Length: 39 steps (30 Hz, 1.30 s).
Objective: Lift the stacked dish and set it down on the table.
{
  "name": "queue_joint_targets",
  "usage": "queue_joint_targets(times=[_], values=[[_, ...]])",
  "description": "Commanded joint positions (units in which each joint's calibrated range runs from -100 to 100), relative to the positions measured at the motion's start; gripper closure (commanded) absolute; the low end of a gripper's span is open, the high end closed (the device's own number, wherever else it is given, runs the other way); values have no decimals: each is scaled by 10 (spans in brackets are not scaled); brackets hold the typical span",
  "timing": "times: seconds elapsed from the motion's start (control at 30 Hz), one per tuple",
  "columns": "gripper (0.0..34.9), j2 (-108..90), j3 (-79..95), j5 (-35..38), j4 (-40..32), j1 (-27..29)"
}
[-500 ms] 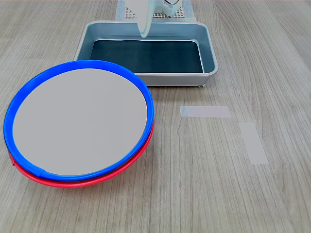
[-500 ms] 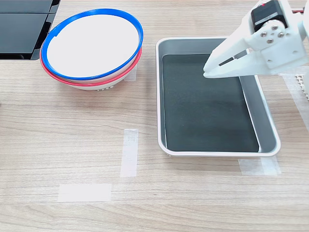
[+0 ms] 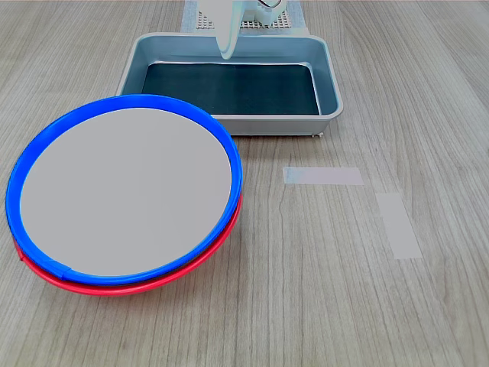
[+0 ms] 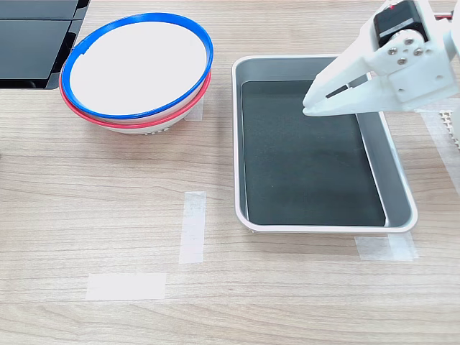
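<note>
Across the upper right of the second exterior view, the white gripper (image 4: pixel 310 106) hangs above the grey metal tray (image 4: pixel 399 188), its tip over the tray's dark inner mat (image 4: pixel 305 169); its jaws lie closed together with nothing between them. At the top centre of the first exterior view only the gripper's pale tip (image 3: pixel 226 47) shows, above the tray's far wall (image 3: pixel 229 47). The stacked dish (image 4: pixel 136 65), with its bright blue rim and flat pale inside, sits at the upper left of the second exterior view, nested on top of a red-rimmed dish (image 4: pixel 93 118), well apart from the gripper. It fills the left of the first exterior view (image 3: pixel 126 197), the red rim (image 3: pixel 114 289) peeking out beneath it. Both dishes rest on the table (image 4: pixel 65 208), where two pale tape strips (image 4: pixel 192 226) lie at the lower left of the second exterior view
</note>
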Motion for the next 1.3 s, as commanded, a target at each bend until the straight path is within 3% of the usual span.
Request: queue_joint_targets(times=[0.0,0.57,0.67,0.73,0.87,1.07,1.17,1.27], values=[[346,-3,0,0,1,5],[346,-3,0,0,1,4],[318,-3,0,0,1,3],[346,-3,0,0,1,3],[346,0,0,0,4,-4],[347,199,-188,58,-1,38],[318,329,-304,71,-5,52],[258,457,-412,79,2,57]])
